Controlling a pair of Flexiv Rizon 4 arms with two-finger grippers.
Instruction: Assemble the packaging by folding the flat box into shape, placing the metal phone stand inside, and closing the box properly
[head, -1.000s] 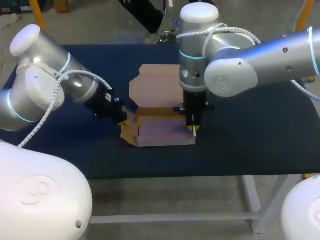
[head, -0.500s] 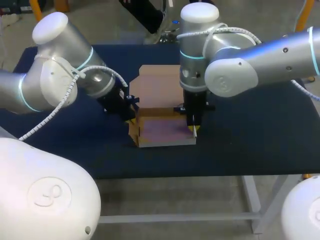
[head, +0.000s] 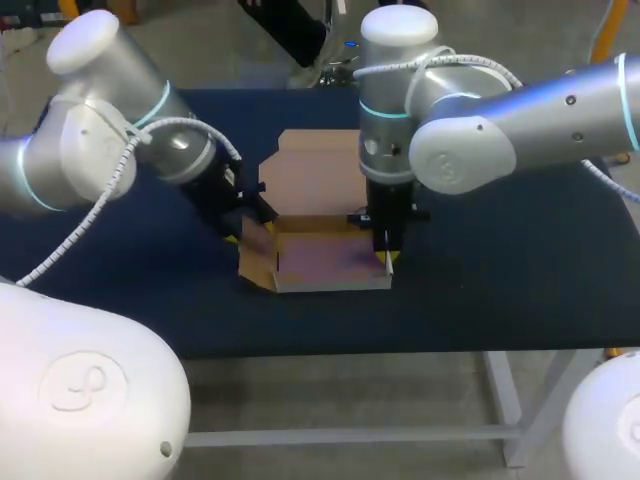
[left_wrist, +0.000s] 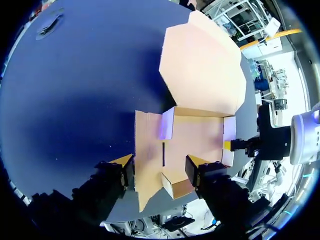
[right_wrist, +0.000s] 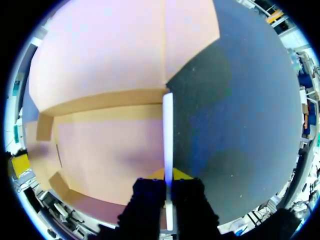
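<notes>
Head view: box (head: 325, 262) half-formed in the middle of the dark table (head: 500, 290), lid flap (head: 315, 165) laid flat behind; left gripper (head: 245, 228) by the left side flap (head: 258, 262), right gripper (head: 385, 258) at the right wall. Left wrist view: left gripper (left_wrist: 161, 167) spread wide, yellow tips either side of the flat side flap (left_wrist: 148, 150). Right wrist view: right gripper (right_wrist: 168, 177) pinched on the upright right wall (right_wrist: 168, 120) of the box (right_wrist: 110, 145).

Head view: our right arm (head: 440, 150) covers right edge of box (head: 320, 262) lid. Tips of our left gripper (head: 246, 230) mostly lost behind own wrist.

Right wrist view: our right gripper (right_wrist: 168, 176) shows only yellow slivers, pinching box wall.

Left wrist view: small dark thing (left_wrist: 50, 27) at far corner of table (left_wrist: 75, 100), too blurred for us to name.
</notes>
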